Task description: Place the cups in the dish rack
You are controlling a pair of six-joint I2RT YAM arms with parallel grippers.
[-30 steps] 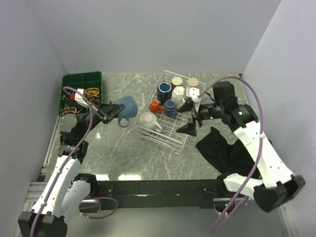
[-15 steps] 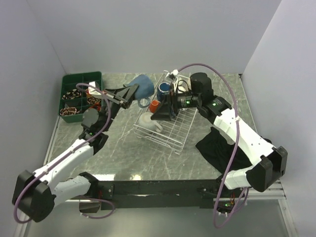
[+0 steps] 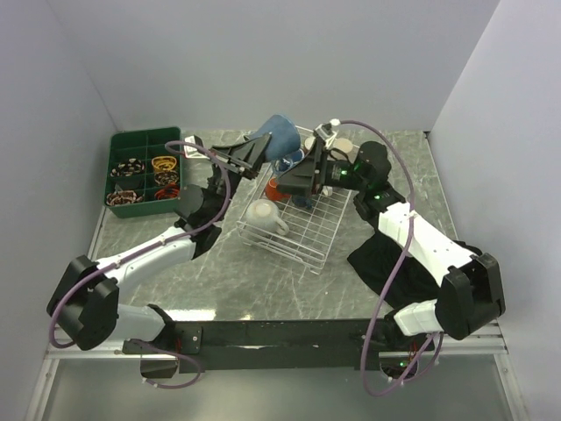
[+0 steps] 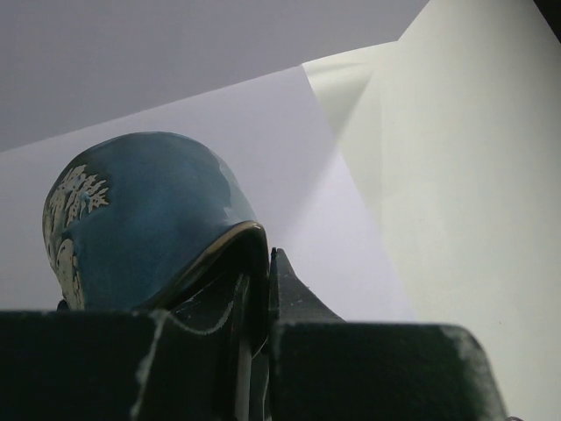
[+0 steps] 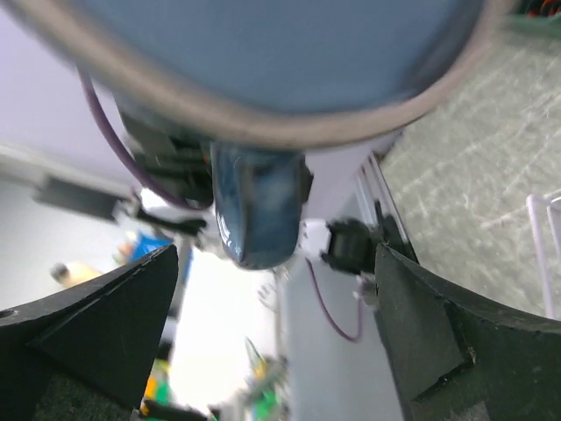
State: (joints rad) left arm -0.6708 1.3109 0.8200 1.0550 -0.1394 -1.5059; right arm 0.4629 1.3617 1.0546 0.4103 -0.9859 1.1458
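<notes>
Left jaws: clenched on the rim of the blue mug, one finger outside the wall and the other inside the mouth, as the left wrist view shows. The mug is held clear of the worktop, tipped well off upright, over the far left corner of the dish rack; whether it touches the wire cannot be told. Right jaws: released and spread wide, holding nothing, with both fingers apart on either side of the frame. They face the mug's mouth, and the mug's handle shows between them, just below the rim. Rack contents: a white mug near the left side and an orange cup just beyond it; a cream cup shows at the far end, and two blue mugs show in part near the orange cup and below the held mug. The rack stands at mid-worktop, the green compartment tray well apart at far left, and a black cloth beside the rack's right.
</notes>
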